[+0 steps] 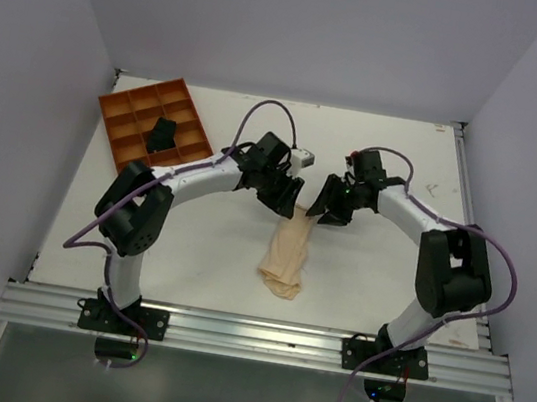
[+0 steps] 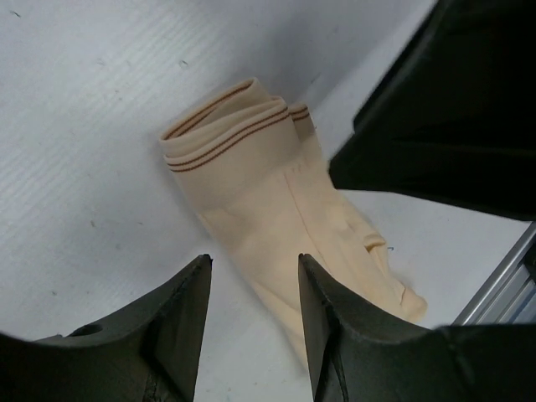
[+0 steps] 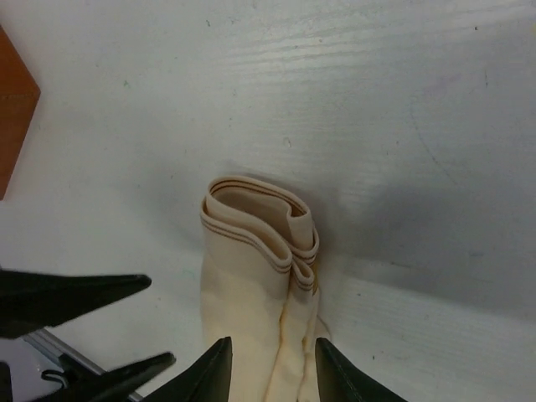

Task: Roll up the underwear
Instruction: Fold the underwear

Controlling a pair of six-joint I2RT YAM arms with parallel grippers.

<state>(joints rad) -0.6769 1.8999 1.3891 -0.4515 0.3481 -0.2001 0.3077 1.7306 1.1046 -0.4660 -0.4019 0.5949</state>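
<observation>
1. Beige, thin and wrinkled, the underwear [image 1: 286,254] lies on the white surface [image 1: 190,250], to the right of the orange compartment tray [image 1: 108,126] and nearer the arm bases than the tray, well apart from it.
2. It is folded lengthwise into a narrow strip. Its brown-striped waistband [image 3: 243,230] is stacked in layers at the far end, roughly level with the tray's near corner. A strip that narrow looks prepared for rolling from one end.
3. Right of the tray, the left end effector [image 2: 251,327] hangs over the waistband end. Its jaws are moderately spread and hold nothing; the fabric lies flat below the gap.
4. Farther from the tray, the right end effector [image 3: 268,377] faces it, jaws apart, straddling the strip without pinching it.
5. Both probably sit at that end so each can take one side of the waistband; the roll looks not yet begun.
6. A small black bundle [image 1: 162,135] sits in one tray compartment.
</observation>
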